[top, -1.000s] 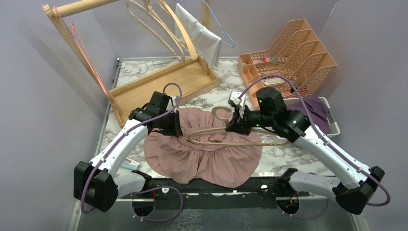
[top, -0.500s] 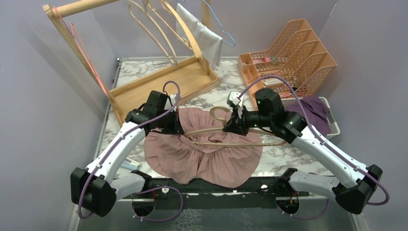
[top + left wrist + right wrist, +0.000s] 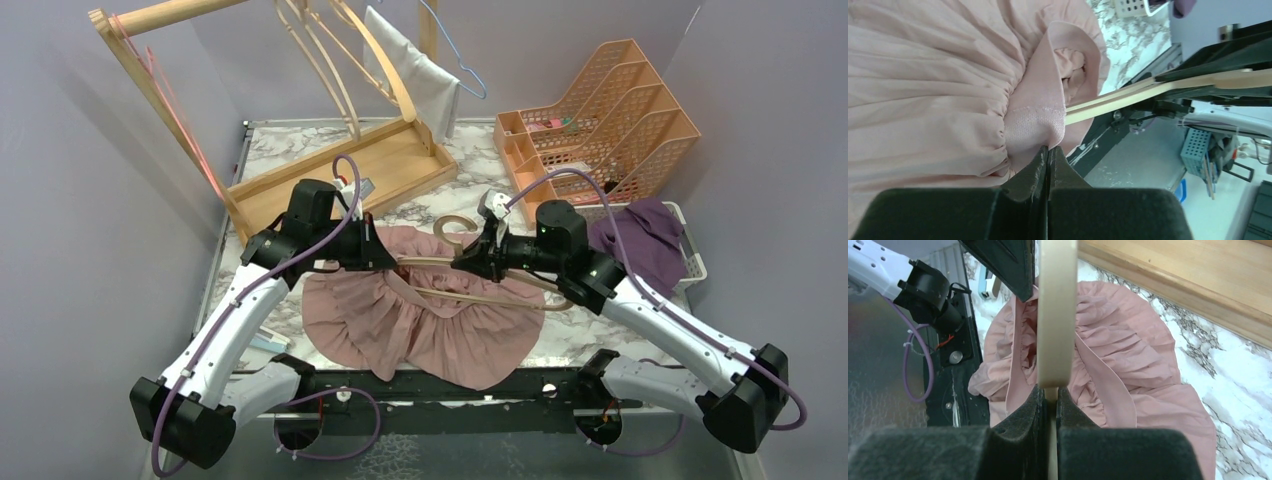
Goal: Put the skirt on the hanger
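Note:
The pink pleated skirt (image 3: 400,325) lies on the marble table, with its waistband (image 3: 1035,117) raised at the back. My left gripper (image 3: 388,258) (image 3: 1049,149) is shut on that waistband and holds it off the table. My right gripper (image 3: 468,258) (image 3: 1049,390) is shut on the pale wooden hanger (image 3: 500,300) (image 3: 1057,315) near its neck. The hanger hangs level above the skirt. Its left arm (image 3: 1118,97) reaches into the open waistband beside the left gripper.
A wooden rack (image 3: 340,170) with spare wooden hangers and a white cloth (image 3: 420,75) stands at the back left. An orange file tray (image 3: 600,120) is at the back right. A white basket (image 3: 690,262) holding purple cloth (image 3: 645,230) sits just right of my right arm.
The left gripper has closed on the waistband and lifted it up and back. The right arm has carried the hanger left, its arm tip now at the raised waistband.

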Action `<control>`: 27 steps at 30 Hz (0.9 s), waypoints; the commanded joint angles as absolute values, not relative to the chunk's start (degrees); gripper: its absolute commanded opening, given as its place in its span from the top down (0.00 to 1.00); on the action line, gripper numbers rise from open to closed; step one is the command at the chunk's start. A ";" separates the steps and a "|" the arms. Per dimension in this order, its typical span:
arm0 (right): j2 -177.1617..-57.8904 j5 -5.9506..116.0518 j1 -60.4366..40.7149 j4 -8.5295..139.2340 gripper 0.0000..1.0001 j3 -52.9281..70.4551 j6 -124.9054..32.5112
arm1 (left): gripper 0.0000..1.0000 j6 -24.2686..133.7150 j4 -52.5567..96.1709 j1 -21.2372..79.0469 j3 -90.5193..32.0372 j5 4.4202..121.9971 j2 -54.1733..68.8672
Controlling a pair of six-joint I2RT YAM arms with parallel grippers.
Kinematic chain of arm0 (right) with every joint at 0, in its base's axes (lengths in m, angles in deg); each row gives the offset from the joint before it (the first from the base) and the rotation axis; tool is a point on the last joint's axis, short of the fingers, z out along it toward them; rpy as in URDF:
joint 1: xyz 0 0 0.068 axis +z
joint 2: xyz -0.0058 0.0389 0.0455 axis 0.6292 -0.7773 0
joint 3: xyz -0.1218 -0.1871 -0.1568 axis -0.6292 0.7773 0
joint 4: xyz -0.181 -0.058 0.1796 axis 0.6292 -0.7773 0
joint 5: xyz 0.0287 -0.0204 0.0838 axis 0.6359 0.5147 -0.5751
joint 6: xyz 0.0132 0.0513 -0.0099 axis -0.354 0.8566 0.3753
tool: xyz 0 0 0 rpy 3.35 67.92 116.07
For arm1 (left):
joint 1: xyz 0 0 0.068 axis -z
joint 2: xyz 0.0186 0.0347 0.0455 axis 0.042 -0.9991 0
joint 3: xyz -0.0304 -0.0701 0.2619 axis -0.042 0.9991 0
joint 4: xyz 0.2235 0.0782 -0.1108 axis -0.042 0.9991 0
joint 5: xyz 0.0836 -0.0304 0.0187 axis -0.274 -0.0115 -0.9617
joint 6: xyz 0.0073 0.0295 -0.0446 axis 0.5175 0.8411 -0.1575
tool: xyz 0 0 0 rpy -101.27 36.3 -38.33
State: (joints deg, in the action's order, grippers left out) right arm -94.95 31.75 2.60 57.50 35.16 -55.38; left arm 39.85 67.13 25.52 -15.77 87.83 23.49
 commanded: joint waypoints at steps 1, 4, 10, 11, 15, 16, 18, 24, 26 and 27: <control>-95.73 29.88 3.05 73.69 0.99 38.83 -51.19 | 1.00 34.42 60.26 25.70 -16.57 94.04 23.98; -97.86 30.60 3.55 79.74 0.99 41.18 -50.82 | 1.00 30.27 54.56 25.70 -13.91 95.87 24.13; -104.60 31.52 4.91 91.98 0.99 44.19 -50.42 | 1.00 25.45 42.16 25.73 -7.13 100.90 23.87; -105.86 31.43 5.07 93.59 0.99 44.35 -50.46 | 1.00 25.93 40.38 25.70 -6.25 101.92 23.58; -109.04 31.09 5.22 101.12 0.99 46.50 -50.23 | 1.00 32.90 38.66 25.70 -4.63 99.86 23.76; -109.43 31.06 5.21 103.34 0.99 47.39 -50.44 | 0.99 35.41 38.60 25.74 -4.28 98.05 24.53; -110.11 31.05 5.22 106.49 0.99 48.81 -50.99 | 0.84 40.50 38.83 25.70 -3.80 93.45 26.65; -111.42 28.76 5.22 114.01 0.99 50.82 -49.77 | 0.12 59.73 41.96 25.76 -8.33 83.68 32.60; -111.33 28.24 5.22 114.66 0.99 50.65 -49.36 | 0.01 66.86 44.76 25.66 -10.63 80.47 33.41; -111.41 27.85 5.22 115.20 0.99 50.73 -49.25 | 0.01 70.34 46.36 25.71 -11.57 79.25 33.27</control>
